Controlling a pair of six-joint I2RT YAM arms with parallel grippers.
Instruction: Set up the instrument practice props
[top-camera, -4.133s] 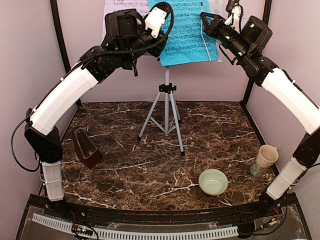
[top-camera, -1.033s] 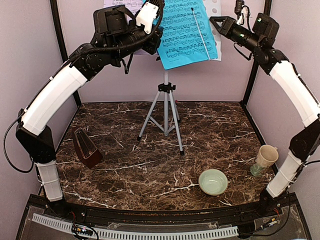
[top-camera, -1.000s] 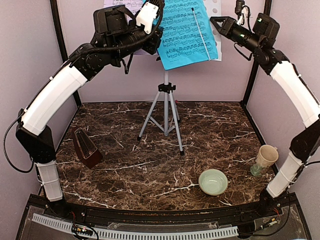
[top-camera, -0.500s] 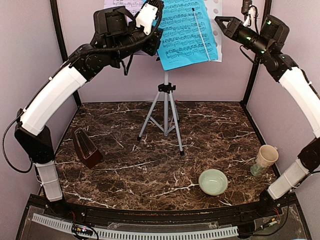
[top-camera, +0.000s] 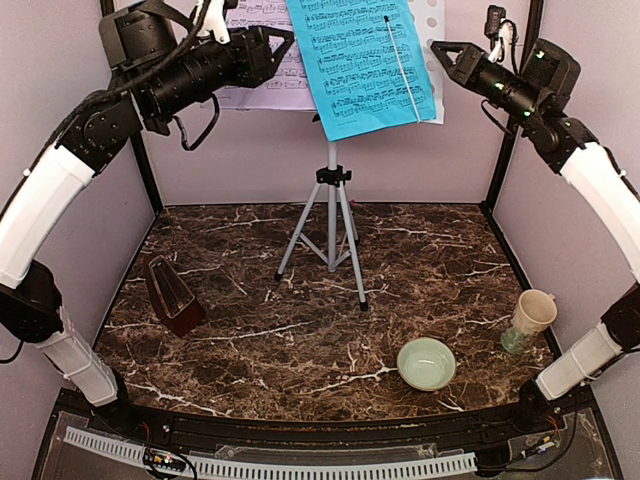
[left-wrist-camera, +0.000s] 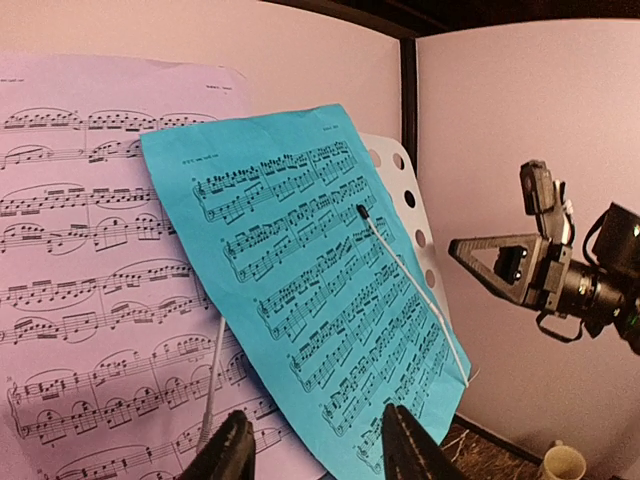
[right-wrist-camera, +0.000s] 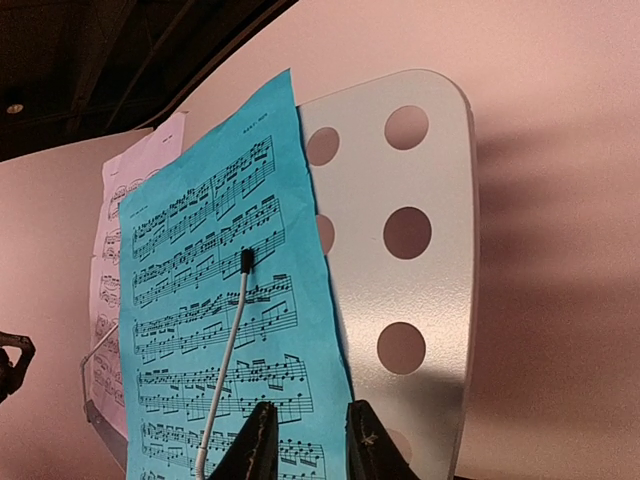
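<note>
On the stand (top-camera: 333, 200), the cyan page (top-camera: 365, 60) bears printed notation.

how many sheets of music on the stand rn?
2. A lavender sheet on the left of the stand, and a cyan sheet overlapping its right edge, tilted. More could be hidden behind them.

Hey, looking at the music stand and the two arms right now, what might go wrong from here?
The cyan sheet-music page sits crooked on the white perforated desk, pinned by one thin wire arm; it may slide off. The right gripper hovers open near the desk's edge, and a bump might topple the slender silver tripod stand.
</note>
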